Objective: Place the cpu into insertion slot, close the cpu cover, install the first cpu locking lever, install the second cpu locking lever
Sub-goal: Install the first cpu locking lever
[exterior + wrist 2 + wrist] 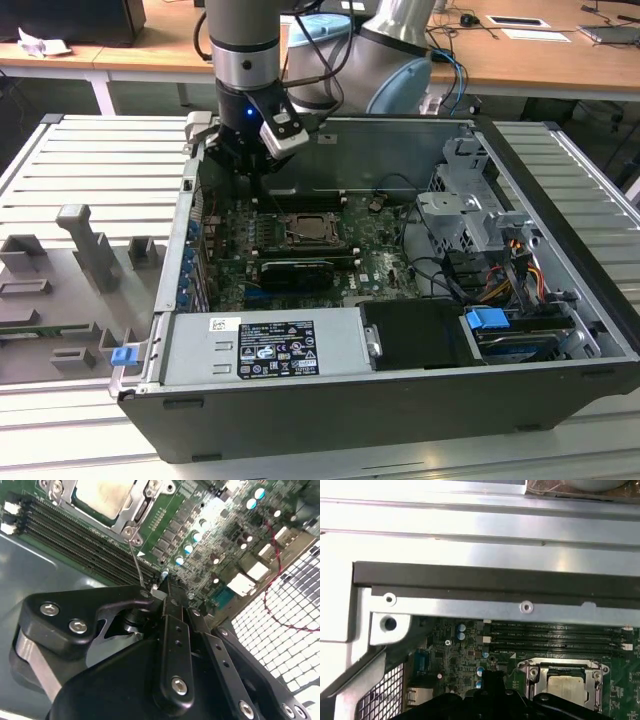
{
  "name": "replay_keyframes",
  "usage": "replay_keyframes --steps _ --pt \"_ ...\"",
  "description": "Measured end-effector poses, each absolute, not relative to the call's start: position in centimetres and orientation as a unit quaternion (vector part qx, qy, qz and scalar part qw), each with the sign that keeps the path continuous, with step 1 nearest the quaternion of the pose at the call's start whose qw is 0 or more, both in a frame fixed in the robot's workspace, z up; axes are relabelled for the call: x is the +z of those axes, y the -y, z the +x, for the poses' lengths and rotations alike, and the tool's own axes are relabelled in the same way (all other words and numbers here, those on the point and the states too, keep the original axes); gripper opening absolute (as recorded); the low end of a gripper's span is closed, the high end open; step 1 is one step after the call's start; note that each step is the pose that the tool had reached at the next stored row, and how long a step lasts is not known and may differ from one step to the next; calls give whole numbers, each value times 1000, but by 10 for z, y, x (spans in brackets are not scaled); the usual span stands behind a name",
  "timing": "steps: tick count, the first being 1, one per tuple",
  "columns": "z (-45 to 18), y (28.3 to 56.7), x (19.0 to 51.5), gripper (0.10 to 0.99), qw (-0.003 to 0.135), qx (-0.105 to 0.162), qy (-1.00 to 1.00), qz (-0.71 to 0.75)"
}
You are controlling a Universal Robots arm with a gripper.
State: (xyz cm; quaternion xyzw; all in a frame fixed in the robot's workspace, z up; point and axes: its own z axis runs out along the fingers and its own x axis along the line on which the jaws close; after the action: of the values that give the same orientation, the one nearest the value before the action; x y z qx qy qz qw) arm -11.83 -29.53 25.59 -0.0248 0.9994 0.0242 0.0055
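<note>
Since the cpu (307,236) already sits in the insertion slot (336,246) mid-motherboard (385,260), with the cpu cover (533,676) down around its pale top, placement looks done. A thin locking lever (135,559) stands up off the socket corner nearest the gripper (159,591), so it reads as unlatched. Gripper hangs over the board between the socket and the chassis's (560,180) rear wall, by the long memory slots (85,545), just short of the lever tip. Fingers look drawn nearly together with nothing held.
</note>
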Motion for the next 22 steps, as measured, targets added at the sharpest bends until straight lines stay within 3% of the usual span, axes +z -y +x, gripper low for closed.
replay_keyframes --steps 22 --pt "-77 292 255 106 6 24 -999 -25"
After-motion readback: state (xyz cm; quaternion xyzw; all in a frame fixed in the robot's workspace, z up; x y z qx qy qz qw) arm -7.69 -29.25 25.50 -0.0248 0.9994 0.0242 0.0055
